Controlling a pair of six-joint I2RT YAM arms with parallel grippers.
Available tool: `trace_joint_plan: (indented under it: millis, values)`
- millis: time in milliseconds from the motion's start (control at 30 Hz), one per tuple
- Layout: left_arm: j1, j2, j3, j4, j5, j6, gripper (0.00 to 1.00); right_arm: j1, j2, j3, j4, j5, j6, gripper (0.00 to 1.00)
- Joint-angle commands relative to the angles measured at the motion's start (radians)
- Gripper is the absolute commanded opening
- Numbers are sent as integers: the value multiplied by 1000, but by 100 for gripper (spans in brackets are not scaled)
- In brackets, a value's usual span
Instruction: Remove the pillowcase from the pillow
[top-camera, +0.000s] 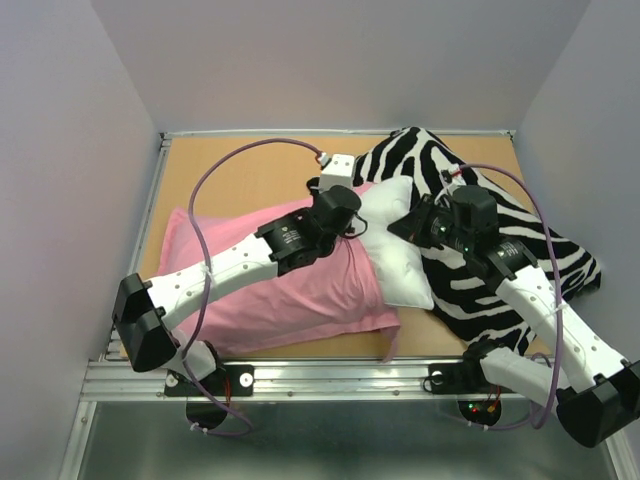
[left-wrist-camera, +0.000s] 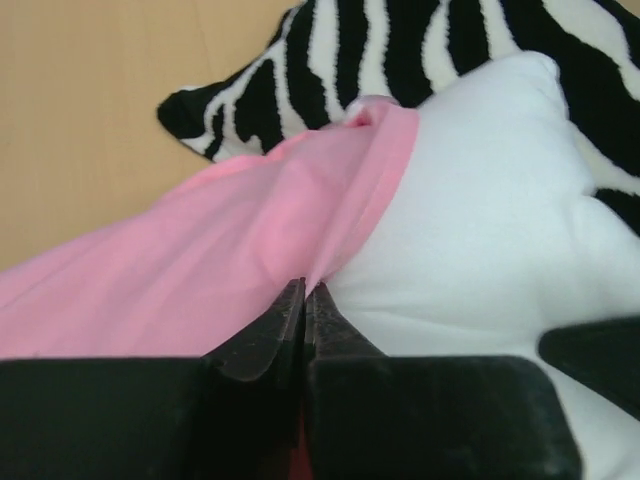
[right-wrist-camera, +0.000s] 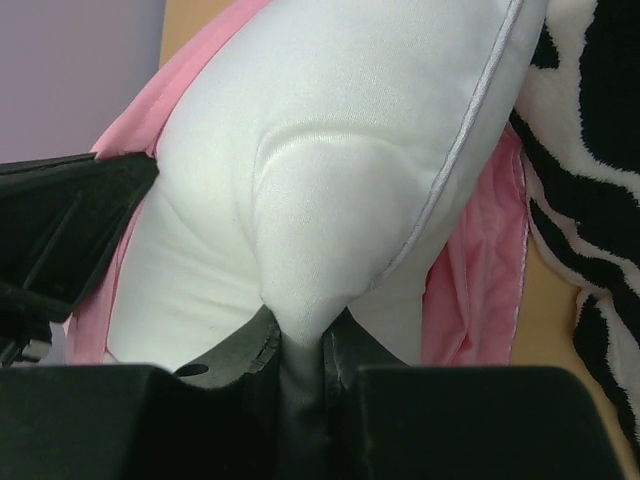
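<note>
The pink pillowcase (top-camera: 270, 290) lies across the left and middle of the table, still covering most of the white pillow (top-camera: 400, 250), whose right end sticks out of its open end. My left gripper (top-camera: 350, 225) is shut on the pillowcase's open hem (left-wrist-camera: 350, 200), close against the pillow (left-wrist-camera: 480, 230). My right gripper (top-camera: 408, 228) is shut on a pinch of the pillow's white fabric (right-wrist-camera: 330, 200) at its exposed end. Pink cloth (right-wrist-camera: 480, 280) shows on both sides of the pillow in the right wrist view.
A black-and-white zebra-striped blanket (top-camera: 500, 240) lies at the right under and behind the white pillow and my right arm. The small white box (top-camera: 337, 170) behind the left gripper is the left arm's camera. The wooden tabletop (top-camera: 230, 170) is walled on three sides.
</note>
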Motion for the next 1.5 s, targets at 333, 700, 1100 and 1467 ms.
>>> trace_joint_plan:
  millis: [333, 700, 1100, 1467]
  values:
    - [464, -286, -346, 131, 64, -166, 0, 1, -27, 298, -14, 186, -74, 0]
    - [871, -375, -600, 323, 446, -282, 0, 2, 205, 783, -114, 234, -127, 1]
    - [379, -511, -319, 289, 287, 37, 65, 1, 389, 954, -156, 77, -143, 1]
    - [-296, -500, -316, 256, -307, 23, 66, 19, 446, 987, -157, 91, -140, 0]
